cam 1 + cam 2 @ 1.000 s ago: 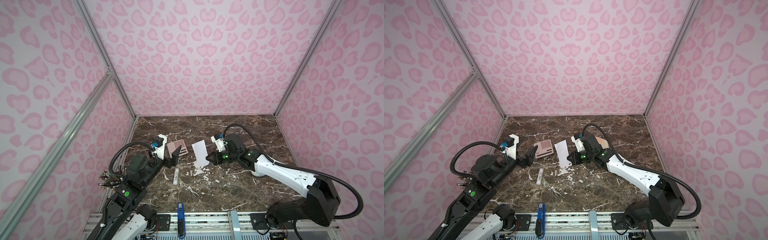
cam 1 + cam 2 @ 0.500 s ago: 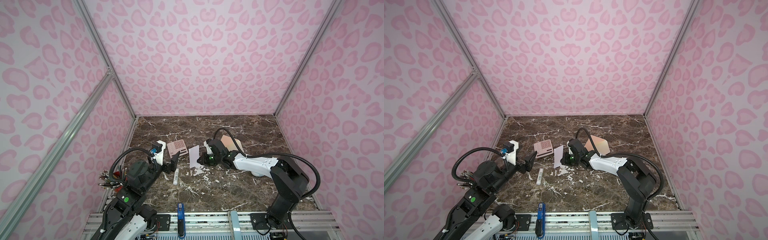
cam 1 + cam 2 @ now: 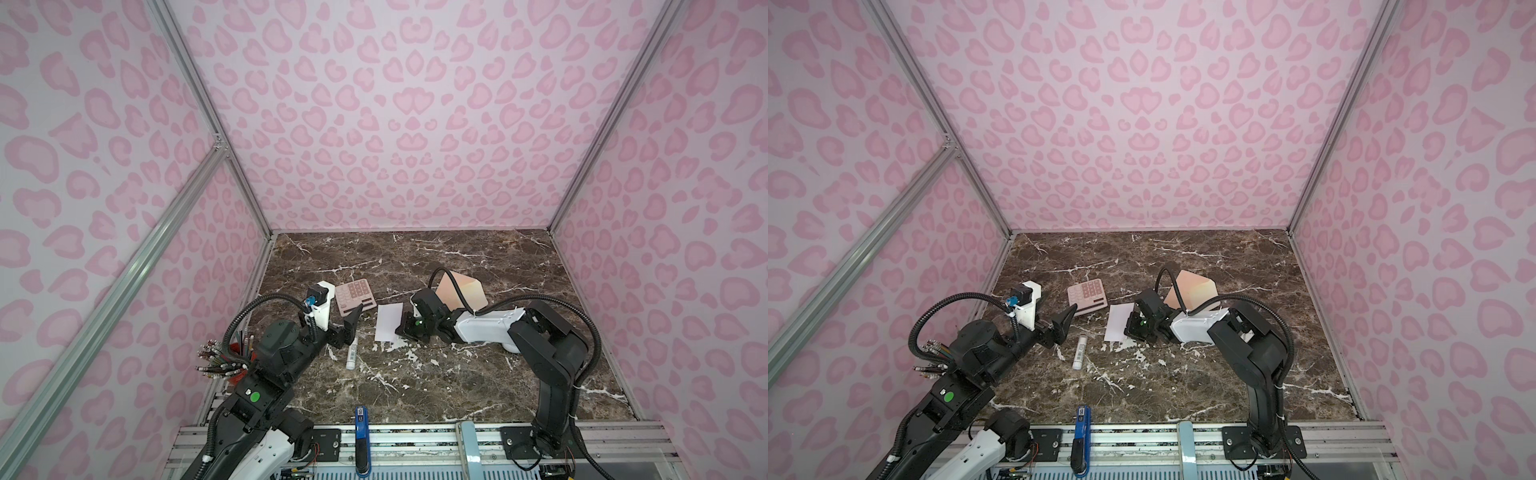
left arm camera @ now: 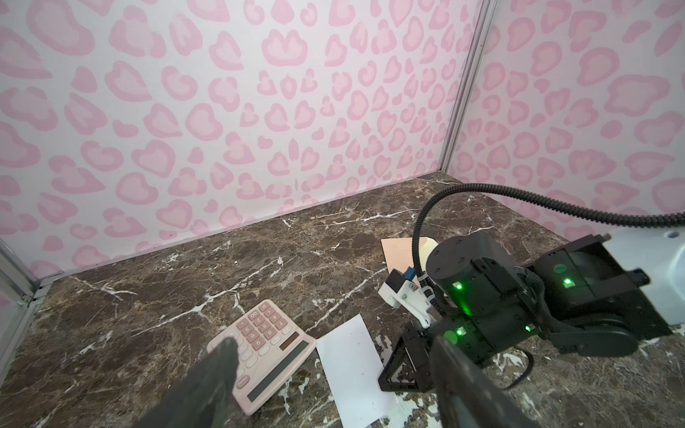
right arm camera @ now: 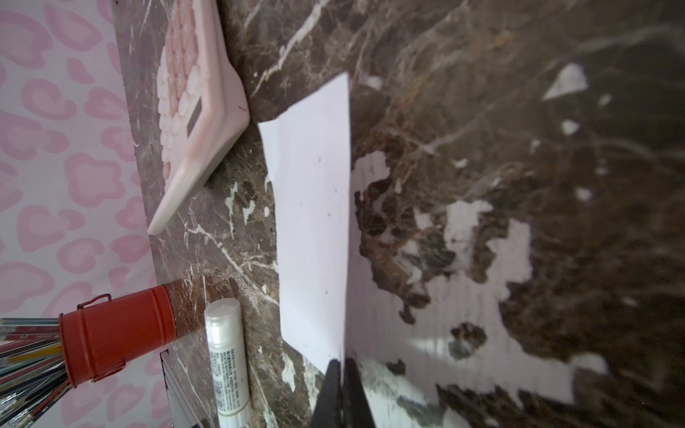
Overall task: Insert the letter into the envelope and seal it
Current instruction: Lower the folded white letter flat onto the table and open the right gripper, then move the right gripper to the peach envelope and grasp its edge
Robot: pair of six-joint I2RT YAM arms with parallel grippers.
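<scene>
Right wrist: right end effector (image 5: pixel 341 367) clamped on letter (image 5: pixel 315 222); left end effector (image 4: pixel 333 342) spread.

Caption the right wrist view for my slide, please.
Right gripper, jaws shut on the letter, beside a pink calculator and glue stick.

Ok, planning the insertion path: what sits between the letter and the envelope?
Between the letter and the envelope sits the right gripper, shut on the letter's edge, with its wrist; both top views show it.
</scene>
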